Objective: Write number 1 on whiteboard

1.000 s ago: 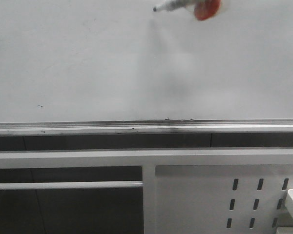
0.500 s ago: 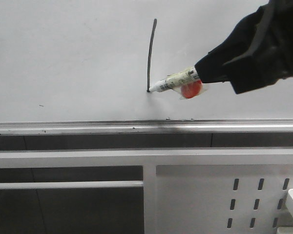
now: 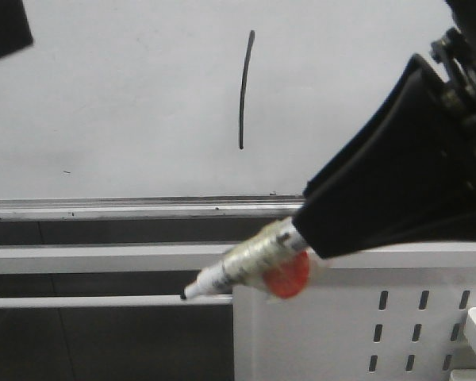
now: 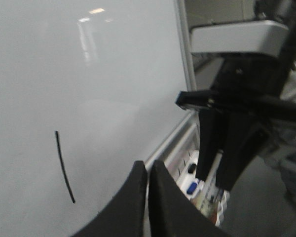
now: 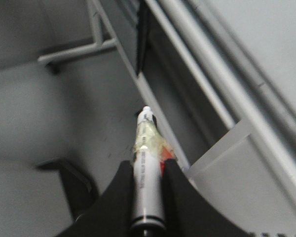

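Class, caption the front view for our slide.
Right gripper holds the marker below the whiteboard, the number 1 written.

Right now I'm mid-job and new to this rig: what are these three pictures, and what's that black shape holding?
The front view looks forward at the whiteboard with its black stroke, the number 1. The black shape is the right gripper, shut on a marker whose tip is off the board, down by the white frame. The right wrist view looks along that marker. The left wrist view shows the left gripper, shut and empty, beside the board.
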`<state>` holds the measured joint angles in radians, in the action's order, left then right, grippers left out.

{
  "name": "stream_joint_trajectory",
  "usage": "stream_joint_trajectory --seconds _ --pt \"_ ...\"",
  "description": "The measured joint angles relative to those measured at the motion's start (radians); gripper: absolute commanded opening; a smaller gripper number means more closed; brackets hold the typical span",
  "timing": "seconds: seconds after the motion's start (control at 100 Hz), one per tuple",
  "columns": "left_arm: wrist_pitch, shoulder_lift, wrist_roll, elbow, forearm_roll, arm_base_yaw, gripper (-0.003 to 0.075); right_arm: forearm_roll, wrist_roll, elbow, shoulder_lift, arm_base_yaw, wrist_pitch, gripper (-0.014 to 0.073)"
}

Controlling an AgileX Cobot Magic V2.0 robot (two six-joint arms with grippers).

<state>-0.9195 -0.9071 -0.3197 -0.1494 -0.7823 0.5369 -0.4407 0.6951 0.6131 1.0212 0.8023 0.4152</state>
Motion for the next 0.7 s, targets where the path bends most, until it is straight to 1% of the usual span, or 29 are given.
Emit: stream_joint_trajectory --seconds 0.05,0.12,0.17,0.29,0.34,0.39,0.57,0.7 --pt "0.029 0.0 0.0 -0.014 -0.079 0.0 0.0 0.003 0.0 0.021 0.0 0.0 0.051 -0.0069" --pt "0.073 0.0 -0.009 -0.034 -0.177 0.0 0.0058 0.009 0.0 0.056 0.0 0.0 0.106 -0.0069" --pt "0.106 -0.002 -0.016 -0.05 -0.226 0.004 0.0128 0.02 0.0 0.081 0.0 0.0 0.132 -0.0069" --pt "0.148 -0.023 -0.025 -0.091 -0.261 0.025 0.035 0.053 -0.006 0.139 0.004 -0.038 0.188 -0.0069" --pt "0.168 -0.039 -0.027 -0.11 -0.263 0.038 0.0405 0.062 -0.008 0.166 0.014 -0.058 0.216 -0.0069" --pt "0.197 -0.059 -0.027 -0.132 -0.267 0.053 0.0421 0.075 -0.008 0.187 0.026 -0.072 0.244 -0.0069" --pt "0.258 -0.162 -0.027 -0.21 -0.309 0.112 0.042 0.092 -0.01 0.257 0.057 -0.08 0.287 -0.0069" --pt "0.296 -0.234 -0.027 -0.246 -0.287 0.132 0.042 0.096 -0.01 0.304 0.061 -0.08 0.305 -0.0069"
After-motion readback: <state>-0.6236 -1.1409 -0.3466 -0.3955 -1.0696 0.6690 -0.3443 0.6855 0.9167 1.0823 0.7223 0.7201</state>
